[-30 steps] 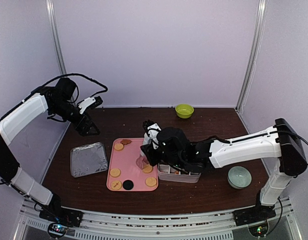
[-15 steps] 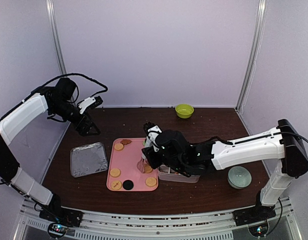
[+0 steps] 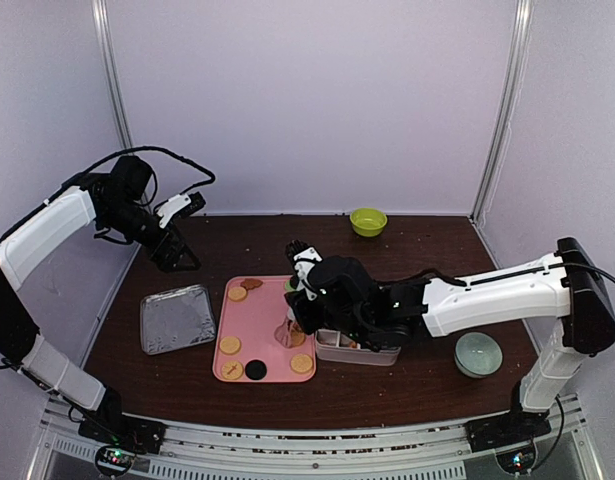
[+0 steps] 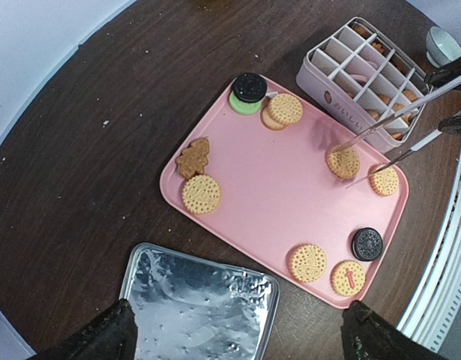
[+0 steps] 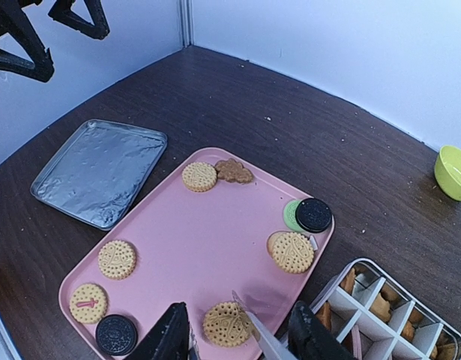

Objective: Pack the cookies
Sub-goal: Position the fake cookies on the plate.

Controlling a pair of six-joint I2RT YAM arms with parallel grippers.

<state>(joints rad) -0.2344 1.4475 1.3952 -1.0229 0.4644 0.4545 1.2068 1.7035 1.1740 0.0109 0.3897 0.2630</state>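
Evidently the right arm is holding the tongs over the pink tray [image 4: 267,187], so another pickup is starting. The metal tongs [image 4: 395,116] now straddle one of the cookies [image 4: 342,161], which lie loose on the tray. The right gripper [image 5: 240,337] has its jaws clenched on the tongs, while the left gripper [image 3: 177,252] hangs with jaws released and empty above the worktop.

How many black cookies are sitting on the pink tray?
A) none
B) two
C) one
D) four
B: one black cookie sits partly on a green cookie at one corner of the pink tray, and another black cookie lies near the opposite end.
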